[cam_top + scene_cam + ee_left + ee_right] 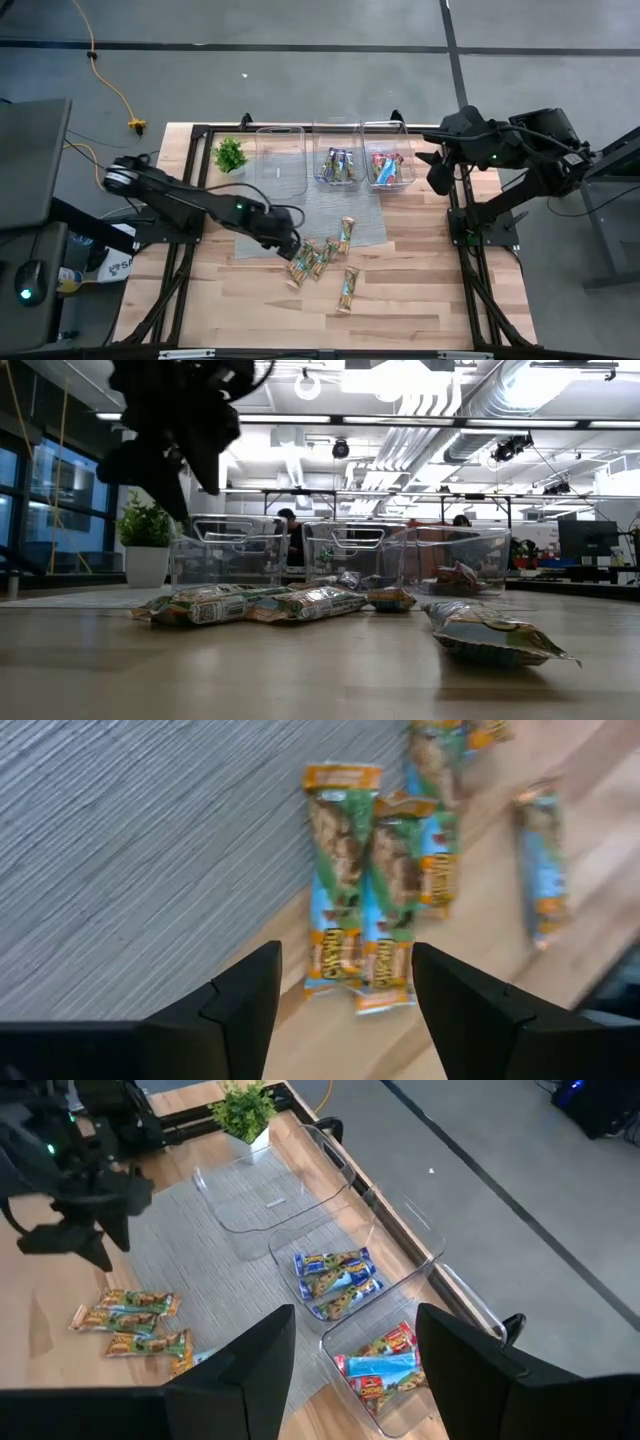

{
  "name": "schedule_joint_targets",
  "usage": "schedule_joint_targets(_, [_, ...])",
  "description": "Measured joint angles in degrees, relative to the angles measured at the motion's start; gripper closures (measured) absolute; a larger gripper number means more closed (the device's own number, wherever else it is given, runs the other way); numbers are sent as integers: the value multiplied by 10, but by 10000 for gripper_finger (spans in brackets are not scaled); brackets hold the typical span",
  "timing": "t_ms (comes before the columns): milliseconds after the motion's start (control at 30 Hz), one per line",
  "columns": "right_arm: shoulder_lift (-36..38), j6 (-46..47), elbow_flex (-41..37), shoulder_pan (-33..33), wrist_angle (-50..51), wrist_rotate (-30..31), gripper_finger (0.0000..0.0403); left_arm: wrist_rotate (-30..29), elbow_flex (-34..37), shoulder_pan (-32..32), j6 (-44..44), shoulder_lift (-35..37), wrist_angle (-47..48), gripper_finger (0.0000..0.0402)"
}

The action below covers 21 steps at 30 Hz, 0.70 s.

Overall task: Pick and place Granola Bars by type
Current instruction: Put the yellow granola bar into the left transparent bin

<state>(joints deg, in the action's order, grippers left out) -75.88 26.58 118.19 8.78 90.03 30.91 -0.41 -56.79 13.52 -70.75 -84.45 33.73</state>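
Observation:
Several tan/orange-green granola bars (311, 258) lie flat on the wood table by the near edge of a grey mat, with one apart (347, 288) and one on the mat (346, 235). My left gripper (345, 982) hovers open above two bars lying side by side (362, 910) and touches nothing; the low view shows it (170, 450) well above the table. Blue-wrapped bars (338, 165) fill the middle clear bin and red ones (386, 168) the right bin. My right gripper (355, 1365) waits open at the table's right edge, beside the right bin.
An empty clear bin (280, 158) stands left of the two filled ones, and a small green plant (230, 155) sits at the far left corner. The grey mat (330, 205) lies under and in front of the bins. Bare wood (420, 290) shows toward the near edge.

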Motion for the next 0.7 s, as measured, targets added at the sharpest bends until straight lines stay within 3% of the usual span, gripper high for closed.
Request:
schedule_joint_targets(433, [1, -35, 0, 0, 0, -39, 210, -5, -177, 0, 89, -207, 147, 183])
schedule_joint_targets(700, [2, -41, 0, 0, 0, -47, 210, -6, -213, 0, 106, -242, 145, 183])
